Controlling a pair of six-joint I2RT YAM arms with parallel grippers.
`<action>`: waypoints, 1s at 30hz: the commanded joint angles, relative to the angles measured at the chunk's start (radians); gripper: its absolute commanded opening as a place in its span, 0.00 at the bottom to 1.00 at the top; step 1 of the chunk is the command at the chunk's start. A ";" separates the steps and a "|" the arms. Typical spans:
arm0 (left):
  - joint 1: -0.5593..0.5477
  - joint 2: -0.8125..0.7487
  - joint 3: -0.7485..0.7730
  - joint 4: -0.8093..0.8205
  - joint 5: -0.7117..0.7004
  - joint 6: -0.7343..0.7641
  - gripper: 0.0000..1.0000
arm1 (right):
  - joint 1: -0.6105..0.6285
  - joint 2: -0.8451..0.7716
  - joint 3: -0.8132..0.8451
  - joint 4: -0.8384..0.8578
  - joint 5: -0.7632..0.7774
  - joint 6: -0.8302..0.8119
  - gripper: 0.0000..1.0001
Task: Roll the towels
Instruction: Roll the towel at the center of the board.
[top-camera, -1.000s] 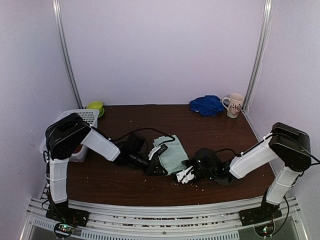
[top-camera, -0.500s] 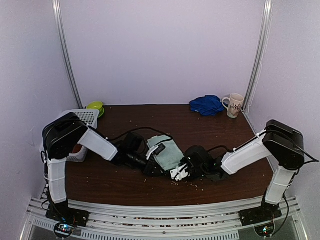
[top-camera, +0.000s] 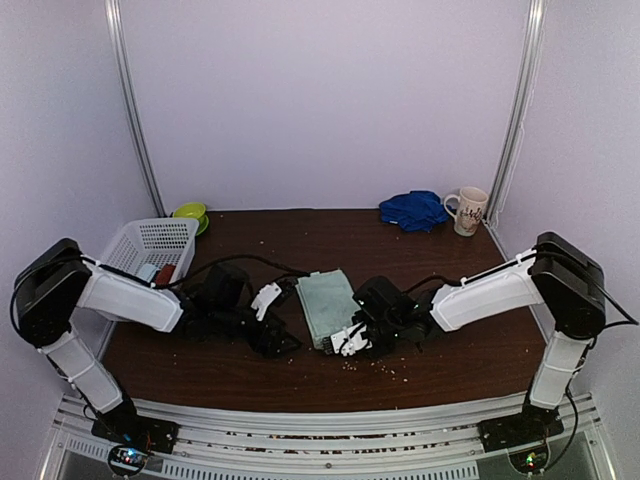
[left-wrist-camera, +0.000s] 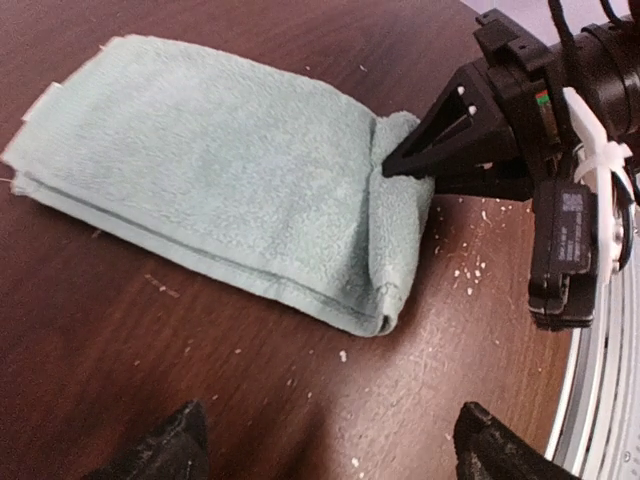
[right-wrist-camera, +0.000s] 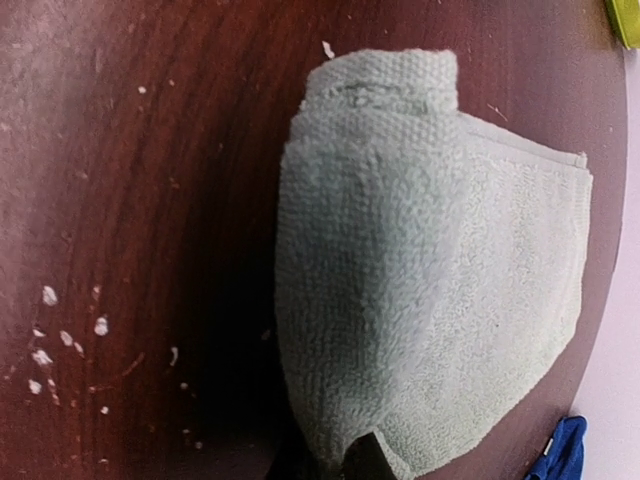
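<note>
The small mint-green towel (top-camera: 324, 303) lies folded flat in the middle of the table, its near end turned over into a short fold (left-wrist-camera: 400, 235). My right gripper (top-camera: 346, 338) is shut on that folded near end of the mint towel (right-wrist-camera: 420, 290), and its black fingers (left-wrist-camera: 440, 150) come to a point against the cloth. To the left of the towel, my left gripper (top-camera: 273, 322) is open and apart from it, with only bare table between its fingertips (left-wrist-camera: 170, 445). The royal blue towel (top-camera: 413, 210) sits bunched at the back right.
A white patterned mug (top-camera: 469, 210) stands beside the blue towel at the back right corner. A white basket (top-camera: 150, 246) and a green bowl (top-camera: 190, 213) are at the back left. Pale crumbs (top-camera: 385, 368) dot the table near the front edge.
My left gripper has opened, let go of the mint towel and drawn back to the left. My right gripper has closed on the towel's near end and shifted left.
</note>
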 joint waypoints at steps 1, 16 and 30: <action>-0.008 -0.152 -0.140 0.124 -0.186 0.107 0.93 | -0.006 0.047 0.079 -0.265 -0.162 0.070 0.03; -0.261 -0.342 -0.413 0.462 -0.490 0.533 0.98 | -0.063 0.326 0.540 -0.886 -0.509 0.131 0.02; -0.451 -0.082 -0.273 0.457 -0.726 0.718 0.94 | -0.083 0.412 0.687 -1.052 -0.531 0.157 0.02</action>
